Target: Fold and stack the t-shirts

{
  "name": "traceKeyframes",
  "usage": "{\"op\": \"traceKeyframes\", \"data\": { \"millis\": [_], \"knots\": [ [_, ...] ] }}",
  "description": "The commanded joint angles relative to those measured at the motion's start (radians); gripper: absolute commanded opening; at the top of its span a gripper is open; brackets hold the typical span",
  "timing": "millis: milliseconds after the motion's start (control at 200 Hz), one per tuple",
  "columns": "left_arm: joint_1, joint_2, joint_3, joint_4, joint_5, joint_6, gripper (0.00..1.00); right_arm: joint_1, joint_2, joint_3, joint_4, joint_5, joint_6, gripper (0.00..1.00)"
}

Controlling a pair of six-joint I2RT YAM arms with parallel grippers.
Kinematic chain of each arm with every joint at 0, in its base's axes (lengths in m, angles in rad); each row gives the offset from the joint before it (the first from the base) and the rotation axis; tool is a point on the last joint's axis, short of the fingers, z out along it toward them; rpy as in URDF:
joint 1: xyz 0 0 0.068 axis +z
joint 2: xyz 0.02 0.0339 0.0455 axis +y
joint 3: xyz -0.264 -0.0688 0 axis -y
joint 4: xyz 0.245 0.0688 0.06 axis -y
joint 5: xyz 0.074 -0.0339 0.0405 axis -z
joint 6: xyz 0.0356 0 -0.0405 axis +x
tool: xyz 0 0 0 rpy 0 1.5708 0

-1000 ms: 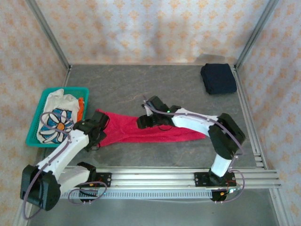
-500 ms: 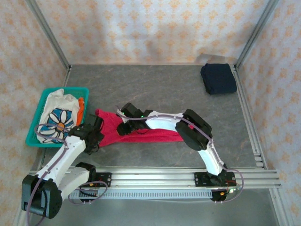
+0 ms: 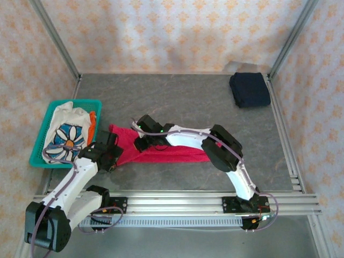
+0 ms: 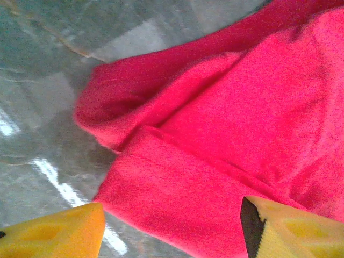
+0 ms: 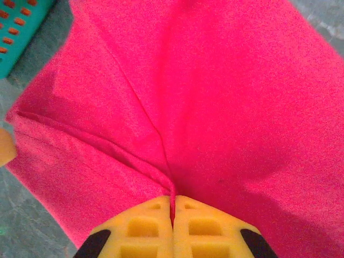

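The red t-shirt [image 3: 180, 152] lies crumpled in a long strip across the table's front middle. My right gripper [image 3: 142, 142] sits on its left part, shut on a pinched ridge of the red cloth [image 5: 173, 207]. At the shirt's left end is my left gripper [image 3: 110, 154], open, its yellow fingers [image 4: 54, 231] on either side of a folded corner of the red t-shirt [image 4: 177, 204] without gripping it. A folded navy t-shirt [image 3: 250, 90] rests at the back right. The white flower-print t-shirt [image 3: 65, 137] lies in the basket.
The teal basket [image 3: 36, 160] stands at the left edge, close to my left arm; its corner [image 5: 21, 32] appears in the right wrist view. Metal frame posts and patterned walls enclose the grey table [image 3: 183, 102]. A rail runs along the near edge.
My right gripper slid left along the red t-shirt and closed on a fold of it. The shirt's right end stayed about where it was. My left gripper shifted slightly at the shirt's left end.
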Motion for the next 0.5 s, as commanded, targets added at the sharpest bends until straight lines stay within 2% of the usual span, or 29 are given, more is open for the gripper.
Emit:
{"op": "traceKeyframes", "data": {
  "millis": [0, 150, 345, 495],
  "knots": [
    [0.019, 0.015, 0.012, 0.08, 0.016, -0.037, 0.68, -0.001, -0.114, -0.034, 0.065, 0.053, 0.0, 0.0],
    [0.027, 0.05, 0.013, 0.099, 0.034, -0.059, 0.68, -0.001, -0.133, -0.055, 0.093, 0.085, 0.019, 0.0],
    [0.028, 0.0, 0.01, 0.057, -0.03, -0.056, 0.69, -0.004, -0.084, -0.029, 0.095, 0.112, 0.042, 0.0],
    [0.03, 0.027, 0.027, 0.038, -0.049, -0.029, 0.69, -0.015, -0.044, -0.009, 0.051, 0.063, 0.072, 0.0]
  ]
}}
